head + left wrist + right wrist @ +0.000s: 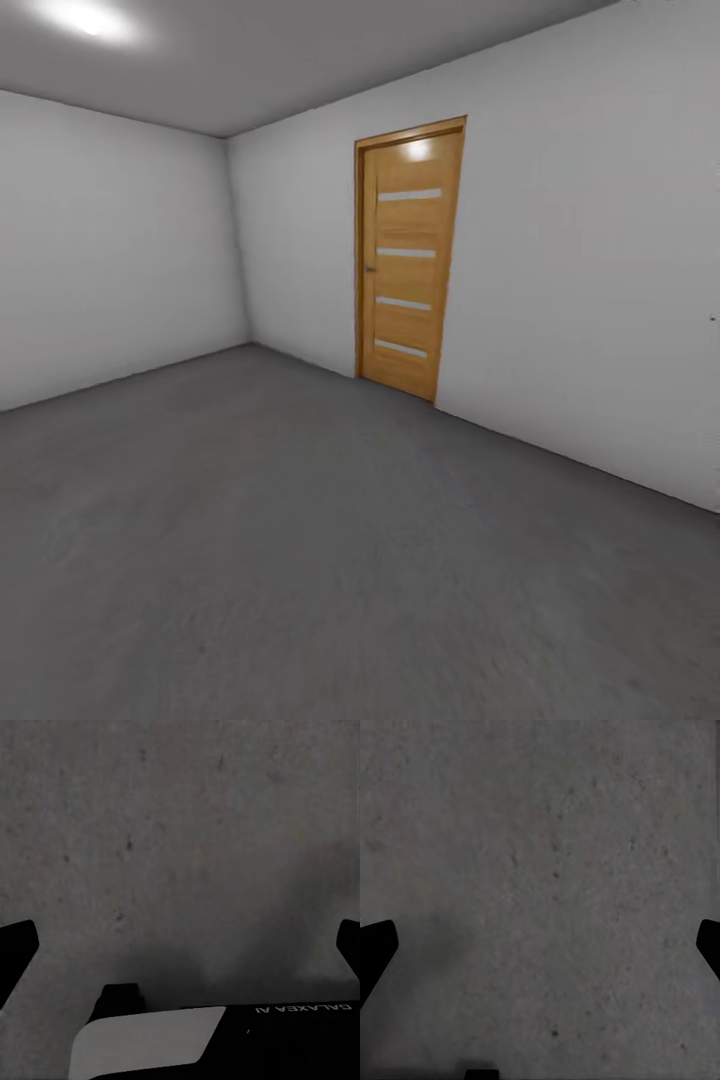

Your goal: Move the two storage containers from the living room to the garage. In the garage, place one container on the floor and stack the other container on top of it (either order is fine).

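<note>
In the garage: dark grey concrete floor [300, 560], white walls [580, 280], light wooden door [408, 260] shut. Left gripper [180, 945] and right gripper [540, 945] over bare concrete, jaws spread wide, holding nothing

Open floor [300, 560], door [408, 262] beyond

Dark grey speckled concrete floor [300, 560]
</note>
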